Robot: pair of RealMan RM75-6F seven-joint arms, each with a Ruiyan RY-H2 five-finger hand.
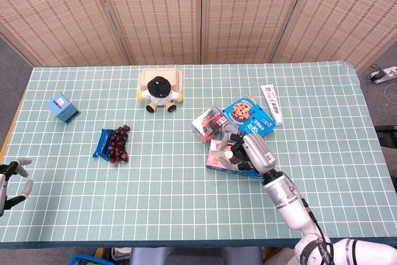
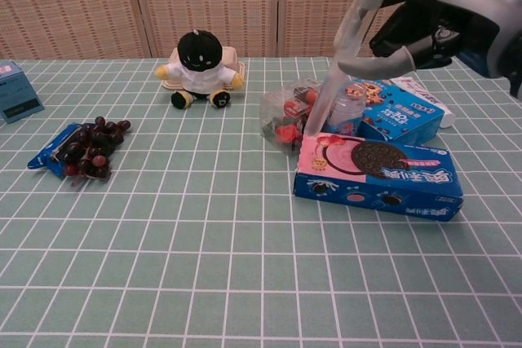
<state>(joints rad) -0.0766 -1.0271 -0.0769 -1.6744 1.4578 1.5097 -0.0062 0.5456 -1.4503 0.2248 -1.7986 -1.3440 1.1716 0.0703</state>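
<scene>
Right hand [image 2: 424, 34] above Oreo box [image 2: 379, 173].

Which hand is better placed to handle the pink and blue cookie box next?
The right hand, probably: it hangs directly above the cookie box though it is holding a long clear tube. The left hand sits at the table's far left edge, away from it.

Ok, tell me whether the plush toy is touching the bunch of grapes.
Apart. In the head view the plush toy sits against a beige tray, and bare checked cloth separates it from the grapes lower left. The chest view shows the same gap.
</scene>
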